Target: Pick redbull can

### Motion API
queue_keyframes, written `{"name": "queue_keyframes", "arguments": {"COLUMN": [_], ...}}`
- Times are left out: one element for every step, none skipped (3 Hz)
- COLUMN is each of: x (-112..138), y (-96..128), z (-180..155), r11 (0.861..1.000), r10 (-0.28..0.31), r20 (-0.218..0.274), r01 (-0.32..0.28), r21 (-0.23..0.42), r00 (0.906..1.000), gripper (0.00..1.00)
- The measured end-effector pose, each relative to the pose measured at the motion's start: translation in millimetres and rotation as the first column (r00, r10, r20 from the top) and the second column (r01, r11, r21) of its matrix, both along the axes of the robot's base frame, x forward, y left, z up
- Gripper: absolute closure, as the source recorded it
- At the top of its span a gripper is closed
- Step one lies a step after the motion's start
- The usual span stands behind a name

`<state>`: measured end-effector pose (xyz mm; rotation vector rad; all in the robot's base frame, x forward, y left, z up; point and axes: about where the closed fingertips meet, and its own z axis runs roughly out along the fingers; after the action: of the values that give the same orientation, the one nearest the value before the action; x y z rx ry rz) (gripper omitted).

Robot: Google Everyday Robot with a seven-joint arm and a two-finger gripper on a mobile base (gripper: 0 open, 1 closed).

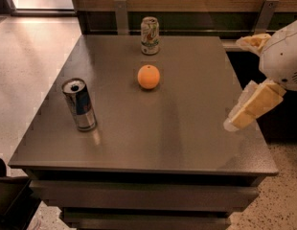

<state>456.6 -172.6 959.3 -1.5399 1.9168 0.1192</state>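
Observation:
The redbull can point(79, 104), slim, silver and blue with a shiny open top, stands upright on the left part of the grey table point(187, 143). My gripper point(235, 83) is at the table's right edge, far to the right of the can and not touching it. Its two cream fingers point(254, 107) are spread apart with nothing between them. The white arm body point(285, 56) sits behind them.
An orange point(148, 76) lies near the table's middle. A shorter pale white-green patterned can point(149, 35) stands at the back edge. A wooden wall with metal brackets point(120, 13) runs behind. The table has drawers below its front.

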Motion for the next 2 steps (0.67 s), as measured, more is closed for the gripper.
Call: {"name": "queue_keyframes", "arguments": {"x": [23,39], "y": [36,83], "z": [-15,-16], "r11": [0.981,0.922], "r10": [0.055,0.133], "r20": [0.081,0.118], "r01": [-0.069,-0.167], "r21": [0.183,0.350], "r00": [0.9952,0.9840], "gripper": [0.00,0.00]}}
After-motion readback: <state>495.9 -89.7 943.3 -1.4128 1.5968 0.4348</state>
